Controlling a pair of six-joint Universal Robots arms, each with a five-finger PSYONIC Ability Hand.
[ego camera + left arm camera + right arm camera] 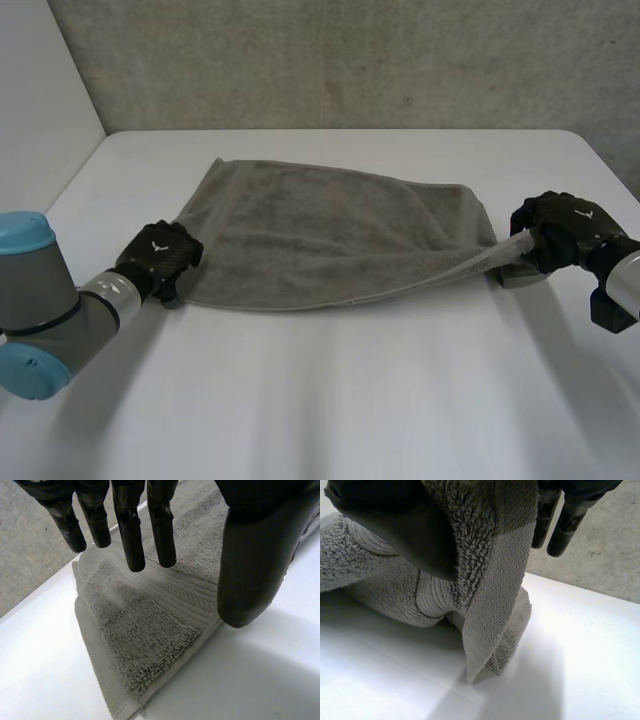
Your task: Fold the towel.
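Right hand (556,232) pinches terry towel (330,235) — bunched.

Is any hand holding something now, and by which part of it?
The right hand pinches the towel at a corner; the left hand is open above another corner, holding nothing.

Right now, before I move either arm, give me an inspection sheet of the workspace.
Surface: white table, with the towel lying on it.
Job's things: grey towel spread across the middle, its right end bunched and lifted off the table.
Clutter: nothing seen.
Hands: left hand open, fingers straight over the towel's near left corner; right hand shut on the towel's right end, a corner hanging down toward the table.
Cables: nothing seen.
Surroundings: grey concrete wall behind the table.
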